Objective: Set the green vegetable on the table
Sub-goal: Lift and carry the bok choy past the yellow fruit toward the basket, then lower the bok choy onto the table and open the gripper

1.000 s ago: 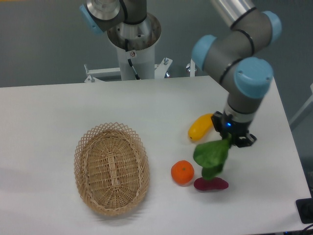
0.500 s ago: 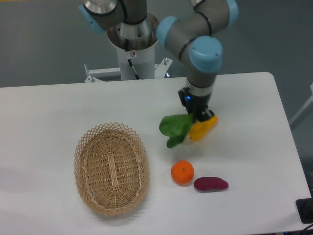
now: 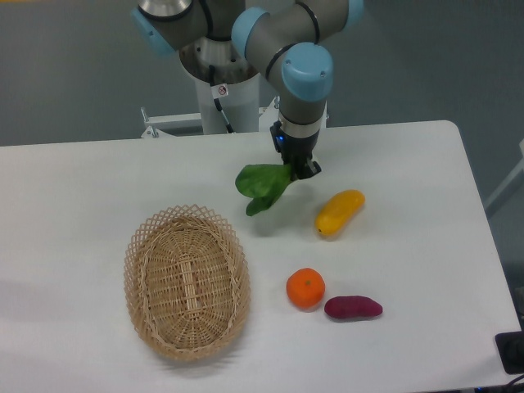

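The green vegetable point(image 3: 261, 186) hangs in the air above the white table point(image 3: 98, 180), its dark leaves drooping down to the left. My gripper point(image 3: 295, 169) is shut on its stem end, at the upper middle of the table, just below the arm's blue-capped wrist. The vegetable's shadow falls on the tabletop below it. The stem itself is mostly hidden between the fingers.
An oval wicker basket point(image 3: 187, 281) lies at the left front. A yellow vegetable point(image 3: 338, 211) lies right of the gripper; an orange point(image 3: 305, 287) and a purple vegetable point(image 3: 353, 308) lie nearer the front. The robot base point(image 3: 221, 74) stands behind the table.
The arm has swung from the right front of the table towards the back and left, carrying the green vegetable away from the purple and yellow ones.
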Controlling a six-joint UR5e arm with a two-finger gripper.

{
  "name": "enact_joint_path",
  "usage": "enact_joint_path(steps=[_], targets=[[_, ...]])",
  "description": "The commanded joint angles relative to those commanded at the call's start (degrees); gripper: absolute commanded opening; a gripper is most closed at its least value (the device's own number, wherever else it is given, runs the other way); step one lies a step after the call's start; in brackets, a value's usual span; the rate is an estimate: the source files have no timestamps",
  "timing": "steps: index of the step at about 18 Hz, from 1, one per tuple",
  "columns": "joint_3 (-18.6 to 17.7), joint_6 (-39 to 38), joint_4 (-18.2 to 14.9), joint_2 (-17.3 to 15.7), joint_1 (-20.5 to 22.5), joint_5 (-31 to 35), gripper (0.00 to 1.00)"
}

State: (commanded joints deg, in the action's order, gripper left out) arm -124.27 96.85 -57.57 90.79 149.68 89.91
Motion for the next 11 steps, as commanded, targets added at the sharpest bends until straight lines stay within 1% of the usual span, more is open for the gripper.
enact_joint_path(steps=[2, 5, 6, 7, 11], targets=[[-0.09, 1.23, 0.0, 0.0, -0.09, 0.0, 0.37], [-0.53, 1.5, -0.09, 0.0, -0.09, 0.0, 0.72], [-0.53, 1.58, -0.09, 0.09, -0.09, 0.0, 0.92], [-0.53, 1.5, -0.09, 0.09, -0.09, 0.0, 1.0], [-0.18, 1.5, 0.0, 0.17, -0.09, 0.0, 1.0]])
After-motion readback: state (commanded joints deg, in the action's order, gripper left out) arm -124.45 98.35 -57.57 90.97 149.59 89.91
